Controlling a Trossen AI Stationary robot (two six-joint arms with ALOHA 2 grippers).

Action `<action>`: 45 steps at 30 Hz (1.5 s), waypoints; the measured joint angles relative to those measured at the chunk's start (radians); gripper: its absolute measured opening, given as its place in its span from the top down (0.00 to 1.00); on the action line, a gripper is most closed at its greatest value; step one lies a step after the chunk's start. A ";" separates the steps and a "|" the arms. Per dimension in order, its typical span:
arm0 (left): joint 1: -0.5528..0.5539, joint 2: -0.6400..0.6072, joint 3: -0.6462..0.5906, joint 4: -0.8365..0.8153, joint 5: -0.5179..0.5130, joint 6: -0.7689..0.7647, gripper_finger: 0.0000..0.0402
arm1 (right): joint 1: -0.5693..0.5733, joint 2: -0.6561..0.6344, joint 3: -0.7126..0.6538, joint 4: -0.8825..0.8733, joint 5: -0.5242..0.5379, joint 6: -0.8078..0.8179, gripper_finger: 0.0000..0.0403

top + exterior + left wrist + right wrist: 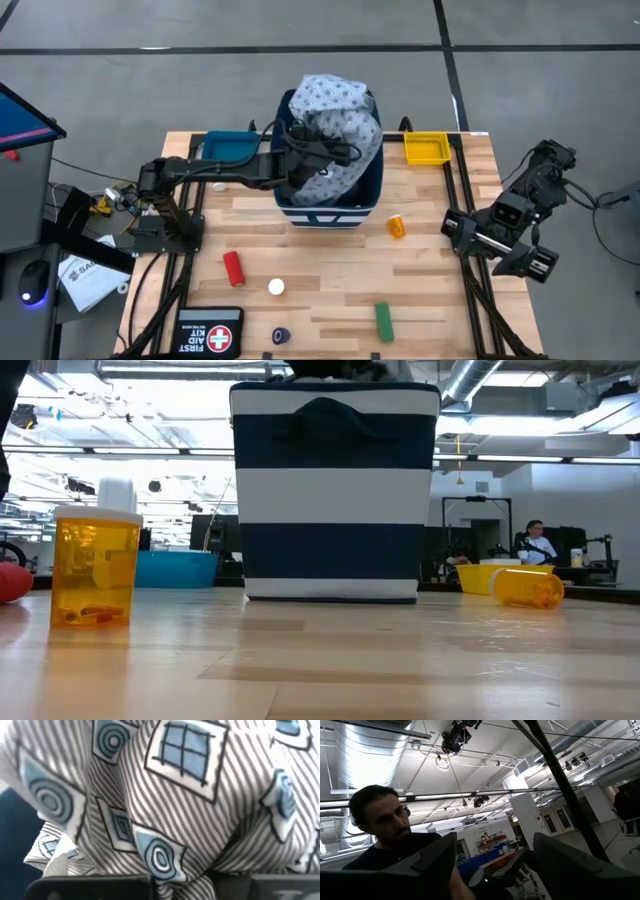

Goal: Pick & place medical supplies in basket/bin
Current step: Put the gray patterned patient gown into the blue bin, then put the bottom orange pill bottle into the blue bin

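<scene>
**Colleague:** Where was the left claw at that moment?

**Me:** I had the left claw [318,158] over the tall dark blue bin [330,208], which stood near the middle of the counter [330,270]. It was clenched on the grey patterned gown [345,110]. The cloth was bunched up in the mouth of the bin and rose above its rim. In the left wrist view the gown [190,810] filled nearly everything, with stripes, squares and blue circles.

**Colleague:** And the right claw?

**Me:** The right claw [530,262] waited off the counter edge, at about 4 o'clock from the bin. Its fingers [435,857] stood released, with nothing between them. Behind them I saw a person in a dark top.

**Colleague:** What lay around the bin?

**Me:** The teal tray [230,147] was at 9 o'clock from the bin and the yellow tray [426,148] at 3 o'clock. An orange bottle [397,225] lay on its side at about 4 o'clock, near the bin. A red cylinder [233,267] was at 8 o'clock, and a white-capped orange bottle [276,287] near it, at 7 o'clock. A green cylinder [384,321] lay at 5 o'clock, well apart from the bin. The dark blue roll [281,336] was at 6 o'clock, near the front edge, just beside the black first aid pouch [209,334]. In the low view the white-capped orange bottle [96,565] stood upright close to the camera.
</scene>
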 joint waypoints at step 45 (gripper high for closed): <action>0.031 -0.288 0.000 -0.321 1.568 0.571 0.60 | 0.010 0.000 0.000 0.007 0.027 0.037 0.36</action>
